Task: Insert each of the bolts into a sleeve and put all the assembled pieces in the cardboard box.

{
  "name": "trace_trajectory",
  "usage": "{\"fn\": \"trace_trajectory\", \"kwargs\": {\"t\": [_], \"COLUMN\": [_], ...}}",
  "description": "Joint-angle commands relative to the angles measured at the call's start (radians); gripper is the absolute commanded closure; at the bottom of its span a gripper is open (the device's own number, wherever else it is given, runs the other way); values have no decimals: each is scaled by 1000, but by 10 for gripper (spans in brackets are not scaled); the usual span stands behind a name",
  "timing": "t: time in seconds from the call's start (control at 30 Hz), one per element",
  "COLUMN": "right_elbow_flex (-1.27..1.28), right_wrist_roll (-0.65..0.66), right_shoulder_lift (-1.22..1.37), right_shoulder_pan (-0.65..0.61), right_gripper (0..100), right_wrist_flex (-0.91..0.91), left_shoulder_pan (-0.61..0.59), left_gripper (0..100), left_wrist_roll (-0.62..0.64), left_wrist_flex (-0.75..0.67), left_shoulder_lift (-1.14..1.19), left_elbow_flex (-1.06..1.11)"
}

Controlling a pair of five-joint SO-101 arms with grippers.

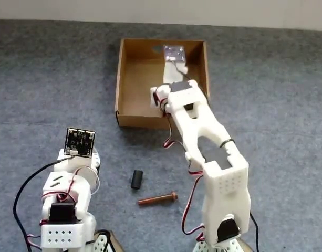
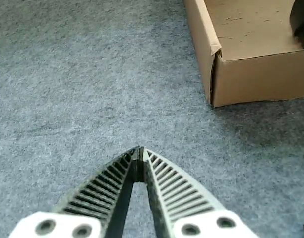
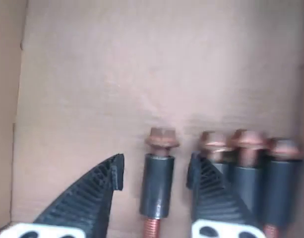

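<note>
My right gripper [image 3: 156, 166] is open inside the cardboard box [image 1: 128, 86], low over its floor. Between its fingers, touching neither, lies a copper bolt fitted in a black sleeve [image 3: 158, 186]. Three more assembled pieces [image 3: 248, 168] lie side by side just beyond one finger [image 3: 211, 193]. On the carpet in front of the box lie a loose black sleeve [image 1: 136, 179] and a bare copper bolt [image 1: 157, 199]. My left gripper [image 2: 138, 151] is shut on nothing, hovering over the carpet short of the box's near corner [image 2: 216, 54].
Grey carpet [image 1: 55, 79] covers the whole table. The right arm [image 1: 203, 131] stretches from its base at the front right over the box's near wall. The left arm [image 1: 66, 199] is folded at the front left. The box wall [image 3: 8, 99] rises close beside my right gripper.
</note>
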Motion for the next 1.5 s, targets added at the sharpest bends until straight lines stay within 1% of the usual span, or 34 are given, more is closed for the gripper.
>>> {"fn": "trace_trajectory", "kwargs": {"t": [0.0,0.13,0.47,0.67,0.83,0.93,1.03,1.17,1.23,1.33,1.4,1.47], "right_elbow_flex": [-44,-44,-44,-44,-42,-7,114,371,487,581,633,688], "right_wrist_roll": [-6,0,2,2,2,2,2,2,2,-3,-6,-6], "right_shoulder_lift": [-162,-292,-544,-647,-664,-654,-653,-656,-657,-653,-648,-650], "right_shoulder_pan": [42,45,36,-64,-148,-194,-245,-328,-374,-424,-444,-463], "right_gripper": [797,797,797,797,797,797,797,797,797,797,797,797], "right_wrist_flex": [54,124,407,591,716,756,704,512,427,332,288,240], "left_shoulder_pan": [15,15,15,15,5,-50,-131,-213,-246,-325,-377,-403], "left_gripper": [986,986,986,986,989,989,989,989,989,989,990,990], "left_wrist_roll": [-6,-6,-6,-6,-6,-2,2,6,68,167,210,239], "left_wrist_flex": [2,2,2,2,-2,-6,-14,-71,-80,-114,-138,-149], "left_shoulder_lift": [2,2,2,2,1,1,-1,-1,-1,-1,-1,-1], "left_elbow_flex": [15,15,15,15,15,10,4,7,5,4,8,12]}}
